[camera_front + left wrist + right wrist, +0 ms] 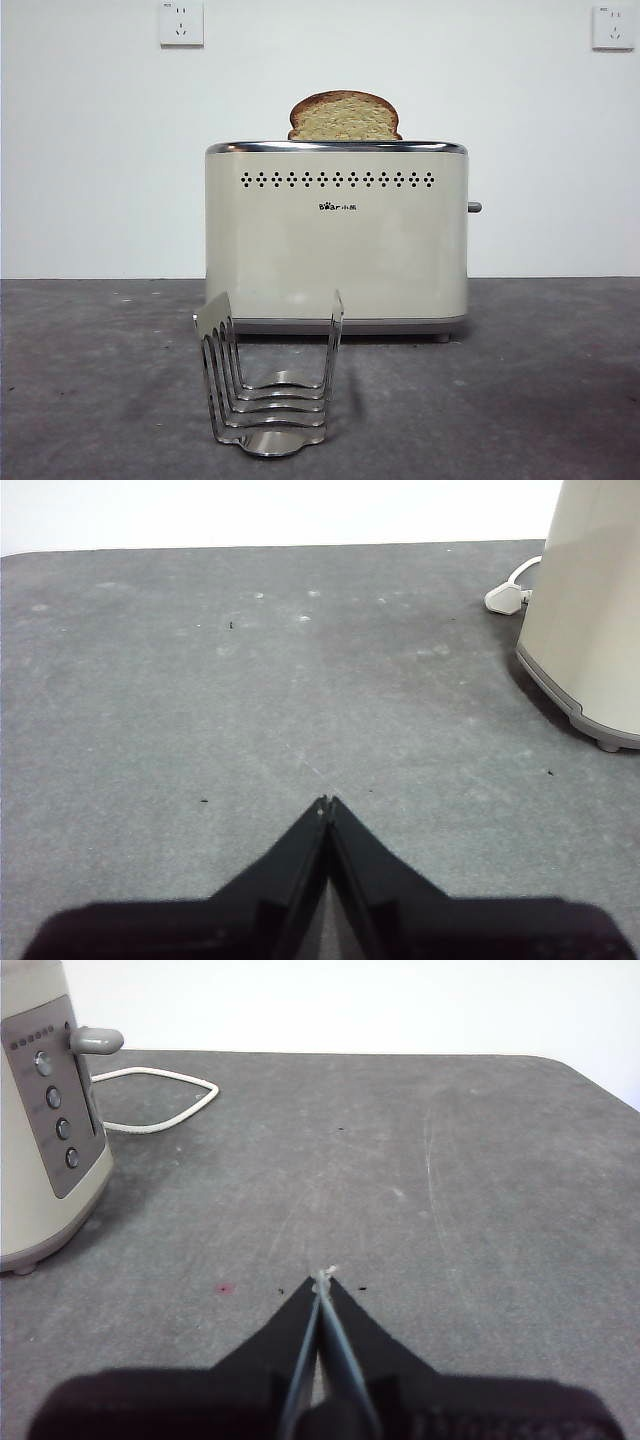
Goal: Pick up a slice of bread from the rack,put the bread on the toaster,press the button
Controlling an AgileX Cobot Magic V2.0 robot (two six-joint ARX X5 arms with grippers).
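The slice of bread [344, 117] stands upright in the top slot of the toaster [337, 240], its rounded crust above the chrome rim; the rack [268, 385] stands bare on the tabletop [540, 390] in front. The left pincer [326, 802] and right pincer [322, 1282], jaws pressed together and holding nothing, rest low over the tabletop on opposite sides of the toaster. The button [96, 1038] projects from the toaster's narrow side, well ahead of the right pincer.

Slice of bread [344, 117] in toaster [337, 240], rack [268, 385] in front.
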